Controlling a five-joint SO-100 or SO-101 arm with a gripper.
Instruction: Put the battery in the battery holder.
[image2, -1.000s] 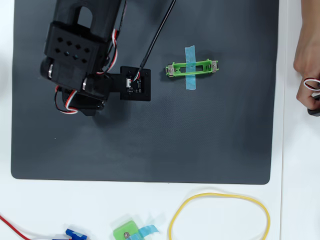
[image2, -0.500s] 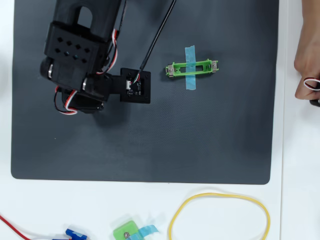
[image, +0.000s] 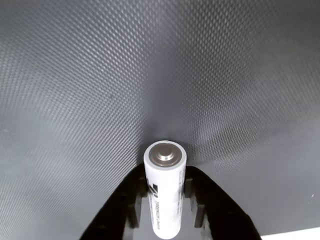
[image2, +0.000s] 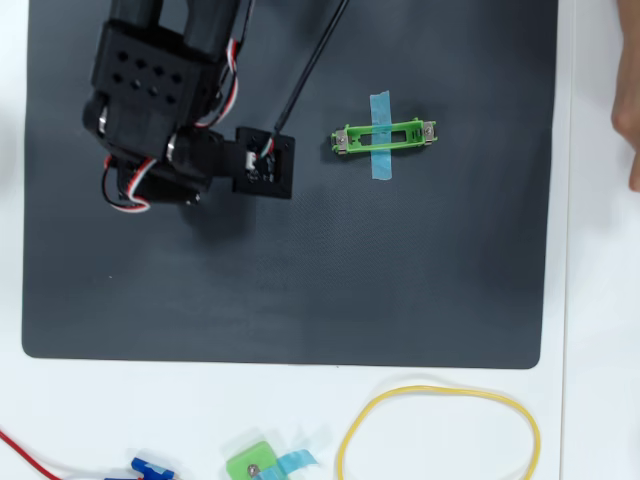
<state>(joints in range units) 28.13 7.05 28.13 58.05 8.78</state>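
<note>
Black two-finger gripper (image: 166, 210) clamps the white cylindrical battery (image: 164, 194) above the dark textured mat (image2: 300, 280). Transport step: narrow bright-green plastic battery holder (image2: 384, 137) lies well right of arm in overhead view. Next, probably carry across and align lengthwise.

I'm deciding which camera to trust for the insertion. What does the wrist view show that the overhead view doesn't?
Only the wrist view shows the battery, white with a metal end cap, clamped between the dark fingers of the gripper.

Only the overhead view shows the battery holder, empty and taped down to the right of the arm, plus the yellow band and a second green piece on the white table.

Both show the dark textured mat.
</note>
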